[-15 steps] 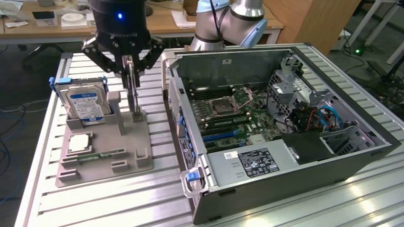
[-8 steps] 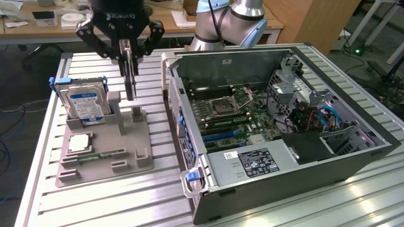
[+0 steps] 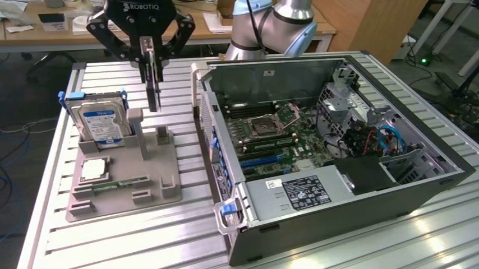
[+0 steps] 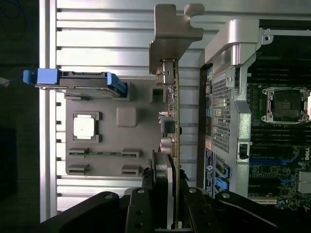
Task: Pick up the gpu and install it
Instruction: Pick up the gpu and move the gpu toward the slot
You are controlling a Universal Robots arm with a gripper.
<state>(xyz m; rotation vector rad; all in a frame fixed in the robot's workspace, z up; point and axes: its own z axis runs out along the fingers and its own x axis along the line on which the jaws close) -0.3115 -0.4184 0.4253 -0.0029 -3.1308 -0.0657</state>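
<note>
**GPU in the gripper, above the fixture**

Exterior view: the black Robotiq gripper (image 3: 150,53) is clamped on the thin dark gpu card (image 3: 152,84). The card hangs upright over the grey plastic fixture tray (image 3: 120,203), beside the open black computer case (image 3: 359,218).

Wrist view: the card is edge-on, with its silver metal bracket (image 4: 172,39) at the end away from the fingers (image 4: 159,194).

Tray holds an upright silver hard drive with a blue label (image 3: 101,123), a square silver processor chip (image 3: 93,168) and a narrow green memory stick (image 3: 120,184). Case holds a green motherboard (image 3: 299,140).

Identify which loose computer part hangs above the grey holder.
The gpu, held in the fingers of the gripper above the holder; the hard drive, processor and memory stick all sit in it.
</note>
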